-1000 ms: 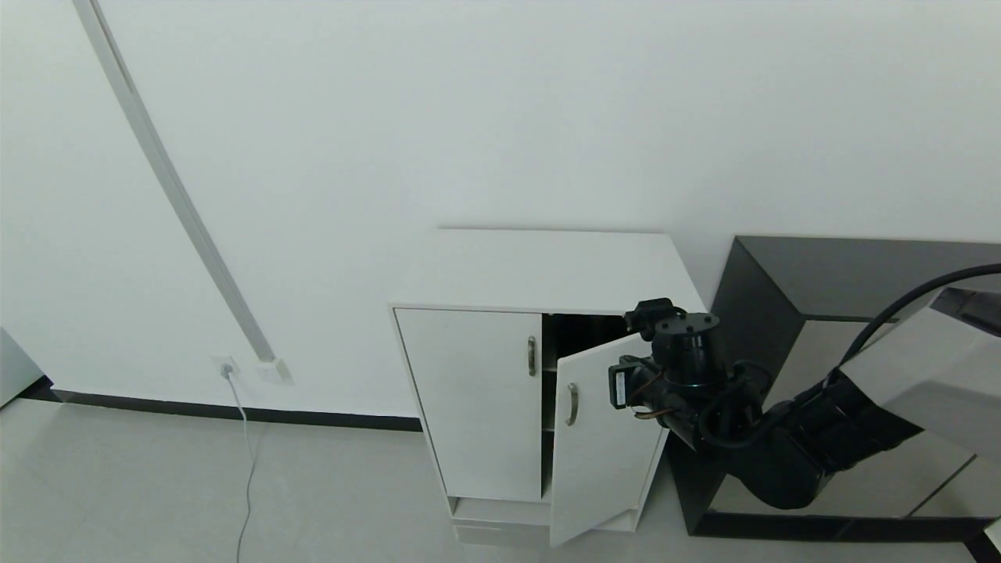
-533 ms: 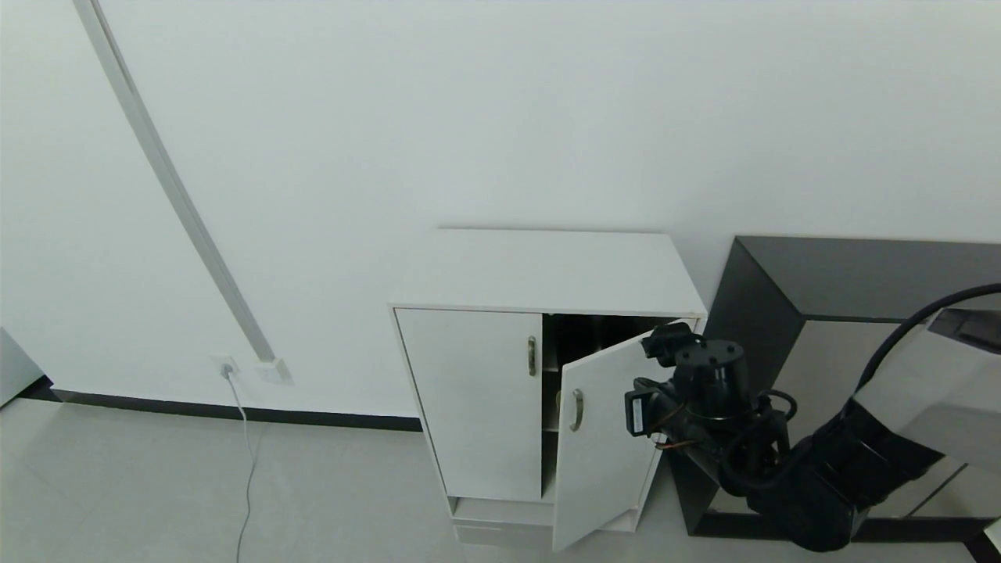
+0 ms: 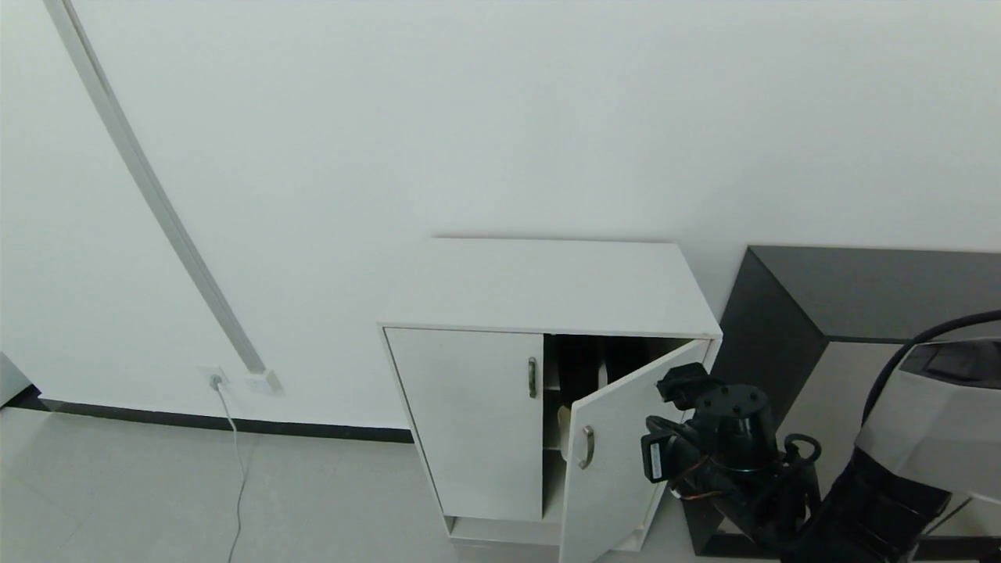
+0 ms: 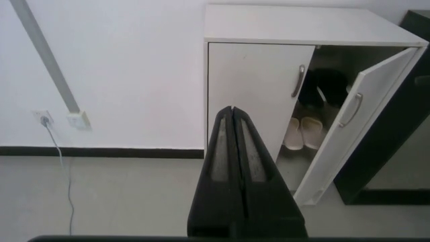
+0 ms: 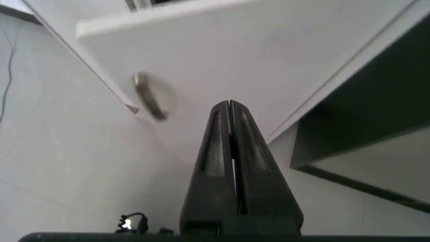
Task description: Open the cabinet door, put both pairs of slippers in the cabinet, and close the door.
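**Three cameras, one cabinet: where you look from**

Your head camera sits high and well back, looking forward and down. It takes in the wall [image 3: 469, 117], the floor [image 3: 156, 485] and the whole cabinet [image 3: 547, 281], with its right door [image 3: 618, 453] ajar. Your left wrist camera looks along the left gripper [image 4: 232, 109], whose fingers are pressed together. The cabinet stands well beyond the jaw tips, so you see its whole front and the door. Your right wrist camera looks along the right gripper [image 5: 230, 104]. There the door's face is near, just past the jaw tips, with its handle [image 5: 149, 101] off to one side of them. All three views share that door and handle.
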Motion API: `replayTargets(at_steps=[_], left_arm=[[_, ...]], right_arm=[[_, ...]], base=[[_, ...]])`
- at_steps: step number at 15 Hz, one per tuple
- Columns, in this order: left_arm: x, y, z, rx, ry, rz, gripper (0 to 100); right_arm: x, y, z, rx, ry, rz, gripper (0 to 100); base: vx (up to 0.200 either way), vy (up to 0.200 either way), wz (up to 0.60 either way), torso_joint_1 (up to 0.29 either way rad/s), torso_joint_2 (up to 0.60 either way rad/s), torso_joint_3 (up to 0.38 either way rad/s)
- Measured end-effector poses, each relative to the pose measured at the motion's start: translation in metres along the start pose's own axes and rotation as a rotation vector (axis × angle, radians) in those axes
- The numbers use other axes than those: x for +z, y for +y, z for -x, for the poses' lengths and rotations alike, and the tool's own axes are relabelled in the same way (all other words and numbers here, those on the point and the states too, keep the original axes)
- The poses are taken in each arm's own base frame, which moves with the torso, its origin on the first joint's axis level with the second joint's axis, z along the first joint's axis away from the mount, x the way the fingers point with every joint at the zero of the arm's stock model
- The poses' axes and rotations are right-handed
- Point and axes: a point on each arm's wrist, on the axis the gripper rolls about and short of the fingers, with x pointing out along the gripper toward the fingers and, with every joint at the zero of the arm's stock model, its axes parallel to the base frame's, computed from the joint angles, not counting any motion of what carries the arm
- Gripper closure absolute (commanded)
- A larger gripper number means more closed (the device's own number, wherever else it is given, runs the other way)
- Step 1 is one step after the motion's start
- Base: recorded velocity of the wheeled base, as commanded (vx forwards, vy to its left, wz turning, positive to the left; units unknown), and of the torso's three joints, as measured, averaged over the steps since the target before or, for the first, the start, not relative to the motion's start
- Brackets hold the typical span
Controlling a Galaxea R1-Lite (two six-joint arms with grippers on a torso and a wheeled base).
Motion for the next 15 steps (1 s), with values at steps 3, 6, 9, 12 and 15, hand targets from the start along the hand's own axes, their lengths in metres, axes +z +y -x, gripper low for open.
replayTargets(at_steps=[3, 6, 9, 12, 15], left_arm=[[0.0, 0.0, 0.0, 0.0, 0.0, 0.0, 100], [0.0, 0.0, 0.0, 0.001, 0.0, 0.002, 100], [0.0, 0.0, 0.0, 0.001, 0.0, 0.002, 100], [0.0, 0.0, 0.0, 0.001, 0.0, 0.002, 100], [0.0, 0.0, 0.0, 0.001, 0.0, 0.001, 100]], right_arm=[[-0.002, 0.005, -0.01, 0.038, 0.0, -0.001, 100], [-0.005, 0.009, -0.027, 0.036, -0.006, -0.004, 100], [-0.01, 0.014, -0.044, 0.035, -0.006, -0.003, 100], [-0.012, 0.017, -0.065, 0.025, -0.014, -0.01, 100], [-0.012, 0.016, -0.086, 0.01, -0.016, -0.016, 100]], base=[[0.0, 0.0, 0.0, 0.0, 0.0, 0.0], [0.0, 0.0, 0.0, 0.0, 0.0, 0.0], [0.0, 0.0, 0.0, 0.0, 0.0, 0.0], [0.0, 0.0, 0.0, 0.0, 0.0, 0.0], [0.0, 0.0, 0.0, 0.0, 0.0, 0.0]])
